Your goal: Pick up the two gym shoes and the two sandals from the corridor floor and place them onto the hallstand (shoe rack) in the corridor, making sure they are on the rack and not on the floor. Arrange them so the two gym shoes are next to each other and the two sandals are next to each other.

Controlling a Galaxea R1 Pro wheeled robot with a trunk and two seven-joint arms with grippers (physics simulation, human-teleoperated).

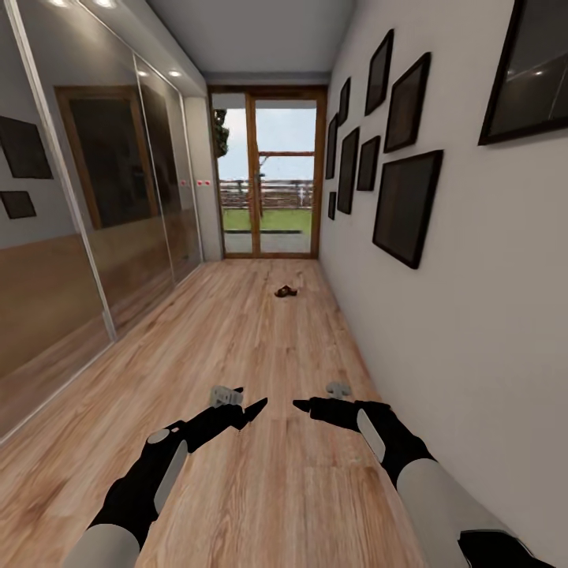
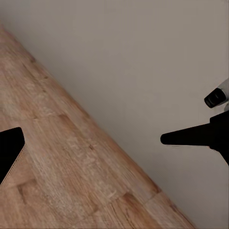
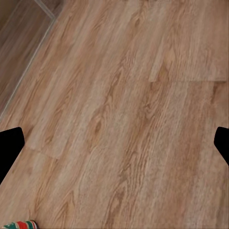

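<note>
While both arms reach forward and low over the floor (image 1: 237, 331), the left gripper (image 1: 251, 409) and the right gripper (image 1: 304, 405) point at each other, tips close but apart. Both hold nothing, and their fingers are spread wide. A dark sandal (image 1: 285, 292) lies far down the corridor near the glass door (image 1: 268, 173). A bit of a gym shoe (image 3: 19, 224) shows beside the right gripper.
</note>
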